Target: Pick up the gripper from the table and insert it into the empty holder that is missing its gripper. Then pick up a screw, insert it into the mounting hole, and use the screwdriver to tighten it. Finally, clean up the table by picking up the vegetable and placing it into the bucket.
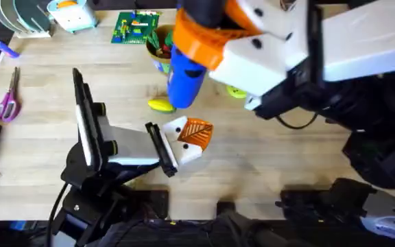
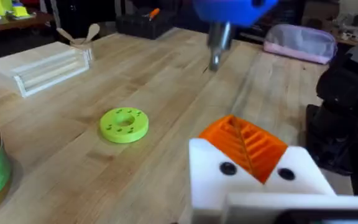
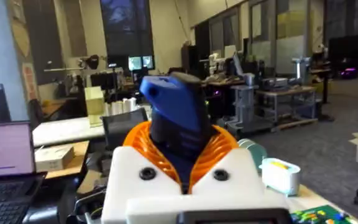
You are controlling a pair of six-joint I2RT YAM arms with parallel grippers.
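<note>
1. Overhead view has the screwdriver (image 1: pixel 182 79) hanging tip-down over the middle of the table, clamped in the right gripper (image 1: pixel 204 41). The right wrist view backs that up, with orange pads (image 3: pixel 219 144) hugging the blue barrel on both sides.
2. Handling guess: rigid smooth plastic, a bit top-heavy, so it could twist or slip. Gripping mid-barrel like this looks right.
3. Its metal tip (image 2: pixel 215 59) is thin, so I'd come down gently and straight.
4. The left gripper (image 1: pixel 189 140) sits low just below it, white holder (image 2: pixel 253 186) with an orange ribbed pad (image 2: pixel 247 144). Can't tell whether that claw is clenched or released.
5. The vegetable (image 1: pixel 160 105) lies beside the barrel, the bucket (image 1: pixel 158 48) behind it.
</note>
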